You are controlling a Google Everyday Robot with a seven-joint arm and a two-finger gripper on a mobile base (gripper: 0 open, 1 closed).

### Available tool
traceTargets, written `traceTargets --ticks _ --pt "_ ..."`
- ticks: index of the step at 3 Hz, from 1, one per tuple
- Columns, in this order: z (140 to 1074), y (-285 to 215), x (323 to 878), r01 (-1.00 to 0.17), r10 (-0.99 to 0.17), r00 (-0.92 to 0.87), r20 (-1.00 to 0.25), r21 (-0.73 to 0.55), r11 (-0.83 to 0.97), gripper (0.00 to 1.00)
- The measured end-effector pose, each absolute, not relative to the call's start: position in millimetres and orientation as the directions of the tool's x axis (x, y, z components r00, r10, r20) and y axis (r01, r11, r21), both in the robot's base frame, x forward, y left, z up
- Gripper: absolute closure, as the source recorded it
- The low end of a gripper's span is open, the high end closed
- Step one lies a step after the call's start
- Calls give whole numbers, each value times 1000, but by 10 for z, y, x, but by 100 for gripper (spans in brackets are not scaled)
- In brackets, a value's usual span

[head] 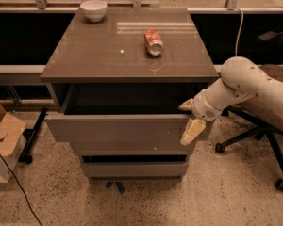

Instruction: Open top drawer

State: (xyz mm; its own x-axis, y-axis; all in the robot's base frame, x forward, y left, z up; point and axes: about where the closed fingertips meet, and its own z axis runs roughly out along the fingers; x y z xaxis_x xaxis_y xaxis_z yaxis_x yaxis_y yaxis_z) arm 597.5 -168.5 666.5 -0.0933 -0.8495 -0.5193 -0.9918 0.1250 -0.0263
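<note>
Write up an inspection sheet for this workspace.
Surface: glossy brown cabinet top.
Job's things: top drawer partly open, inside dark.
Clutter: white bowl at the back left; red soda can lying on its side.
Grippers: claw open at the drawer front's right end, one finger behind the panel, one in front.
Cables: white cable behind, right; black cable on the floor, left.
Surroundings: office chair right; cardboard box left.
</note>
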Motion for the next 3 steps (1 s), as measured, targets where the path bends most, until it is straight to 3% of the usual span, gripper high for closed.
traceTargets --ticks 3 --pt "6585 -1737 5625 -994 -865 -107 -490 65 86 89"
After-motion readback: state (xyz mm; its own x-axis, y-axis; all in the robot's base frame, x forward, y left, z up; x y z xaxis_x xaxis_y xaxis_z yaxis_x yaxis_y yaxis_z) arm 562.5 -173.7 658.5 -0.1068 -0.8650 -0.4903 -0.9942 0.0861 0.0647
